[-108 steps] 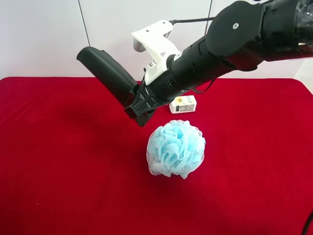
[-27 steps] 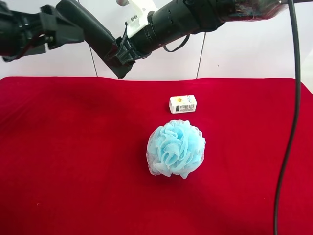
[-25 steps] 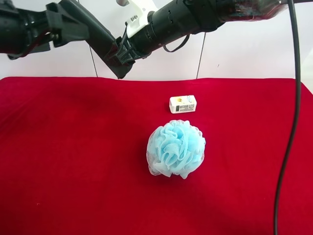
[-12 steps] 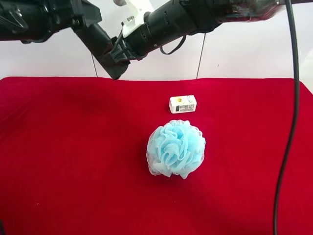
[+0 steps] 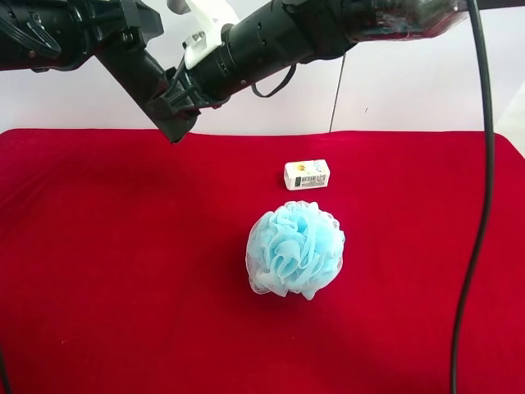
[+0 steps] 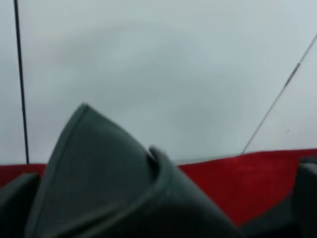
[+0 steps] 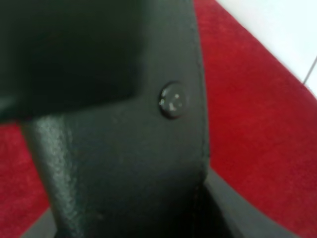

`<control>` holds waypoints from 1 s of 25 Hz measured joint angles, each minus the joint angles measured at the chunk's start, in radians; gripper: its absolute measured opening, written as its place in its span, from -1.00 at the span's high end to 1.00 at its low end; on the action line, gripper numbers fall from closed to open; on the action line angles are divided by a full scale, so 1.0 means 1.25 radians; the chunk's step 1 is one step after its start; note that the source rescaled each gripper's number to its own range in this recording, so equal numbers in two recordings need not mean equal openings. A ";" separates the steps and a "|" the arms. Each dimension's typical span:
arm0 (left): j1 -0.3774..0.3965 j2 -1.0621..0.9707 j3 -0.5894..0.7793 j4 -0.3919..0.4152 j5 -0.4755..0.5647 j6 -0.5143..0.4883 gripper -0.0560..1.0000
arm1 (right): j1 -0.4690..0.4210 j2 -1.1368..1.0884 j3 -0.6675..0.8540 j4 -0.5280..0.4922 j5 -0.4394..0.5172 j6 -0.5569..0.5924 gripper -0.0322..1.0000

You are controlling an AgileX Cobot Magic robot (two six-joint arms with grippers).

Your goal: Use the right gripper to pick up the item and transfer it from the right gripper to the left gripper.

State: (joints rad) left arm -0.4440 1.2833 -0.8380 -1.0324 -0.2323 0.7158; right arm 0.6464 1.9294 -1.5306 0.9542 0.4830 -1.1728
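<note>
While the right gripper (image 5: pixel 175 105) clamps the long matte black wedge-shaped case (image 5: pixel 138 78) high beyond the light blue mesh bath pouf (image 5: pixel 295 250), the jaws of the left gripper (image 5: pixel 123 31) stand apart around its tip.

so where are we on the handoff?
Done: the right pincer is shut on the lower end of the item and holds it high above the red cloth.
In hand: the item's upper end sits between the jaws of the left pincer, which stand open; the left wrist view shows it there.
Left: close the left pincer on it, then open the right one.
</note>
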 joint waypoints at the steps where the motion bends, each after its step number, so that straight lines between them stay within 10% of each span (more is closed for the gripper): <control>1: 0.000 0.000 0.000 0.000 -0.001 0.000 -1.00 | 0.004 0.000 0.000 0.000 0.000 0.000 0.89; 9: -0.001 0.000 0.000 0.003 -0.006 0.000 -0.84 | 0.015 0.000 0.000 0.000 0.000 0.000 0.90; 14: -0.001 0.000 -0.001 0.016 -0.017 -0.009 0.53 | 0.015 0.001 0.000 0.000 -0.008 0.000 0.93; 25: -0.003 0.000 -0.005 0.016 -0.008 -0.009 0.54 | 0.016 0.002 0.000 0.000 -0.012 0.000 0.93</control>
State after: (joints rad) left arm -0.4472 1.2833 -0.8444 -1.0120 -0.2428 0.7041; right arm 0.6660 1.9314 -1.5306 0.9542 0.4686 -1.1728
